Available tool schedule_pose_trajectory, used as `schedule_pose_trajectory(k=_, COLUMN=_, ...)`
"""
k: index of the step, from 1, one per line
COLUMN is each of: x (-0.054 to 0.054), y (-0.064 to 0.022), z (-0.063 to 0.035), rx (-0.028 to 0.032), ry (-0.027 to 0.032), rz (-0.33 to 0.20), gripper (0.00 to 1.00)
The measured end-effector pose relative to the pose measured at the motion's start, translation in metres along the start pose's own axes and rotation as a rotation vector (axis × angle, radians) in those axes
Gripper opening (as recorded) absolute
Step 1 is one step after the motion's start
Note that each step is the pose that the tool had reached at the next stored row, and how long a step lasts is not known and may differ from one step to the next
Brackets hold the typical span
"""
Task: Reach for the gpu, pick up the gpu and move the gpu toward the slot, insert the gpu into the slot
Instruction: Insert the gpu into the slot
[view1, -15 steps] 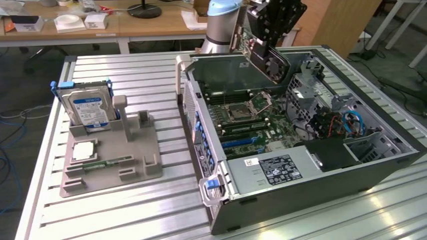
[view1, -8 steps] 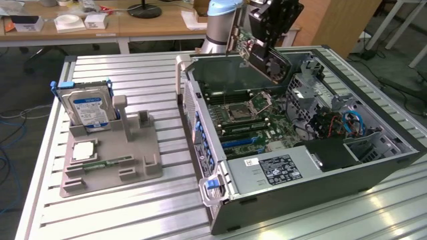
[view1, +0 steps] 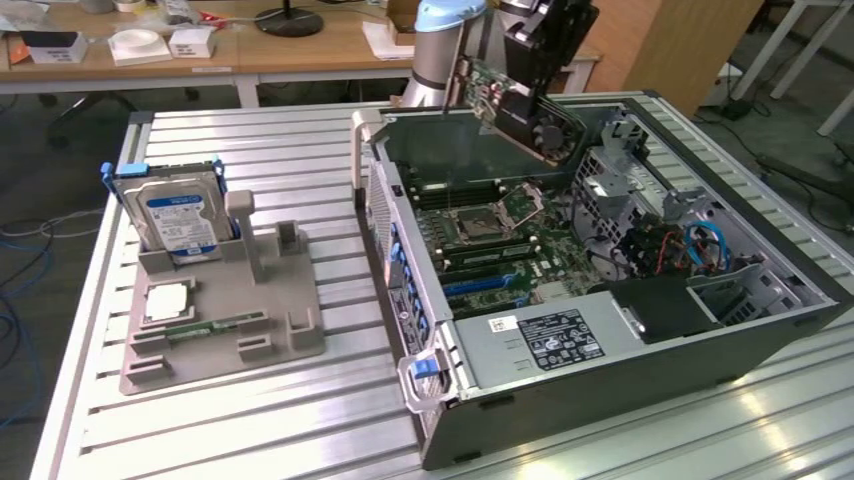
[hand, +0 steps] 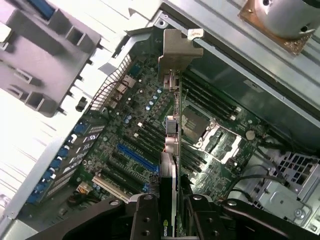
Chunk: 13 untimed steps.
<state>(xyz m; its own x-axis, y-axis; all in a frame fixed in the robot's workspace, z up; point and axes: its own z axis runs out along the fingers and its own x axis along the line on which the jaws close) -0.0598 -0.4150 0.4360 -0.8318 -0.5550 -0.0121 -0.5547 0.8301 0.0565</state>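
The gpu, a dark green card with a black fan, hangs tilted above the far end of the open computer case. My gripper is shut on its upper edge. In the wrist view the gpu shows edge-on between my black fingers, with its pale metal bracket at the far end. It is clear of the motherboard below. The blue slot lies on the motherboard to one side of the card, and the blue slot also shows in the exterior view.
The case walls and a drive cage ring the motherboard. At the exterior view's left, a grey holder on the slatted metal table carries a blue-labelled hard drive, a processor chip and a memory stick.
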Motion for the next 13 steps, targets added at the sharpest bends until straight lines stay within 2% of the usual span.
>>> schedule_pose_trajectory(k=13, x=0.0000, y=-0.0002, z=0.0035, rx=-0.0027, ry=0.0131, rz=-0.228, gripper=0.26)
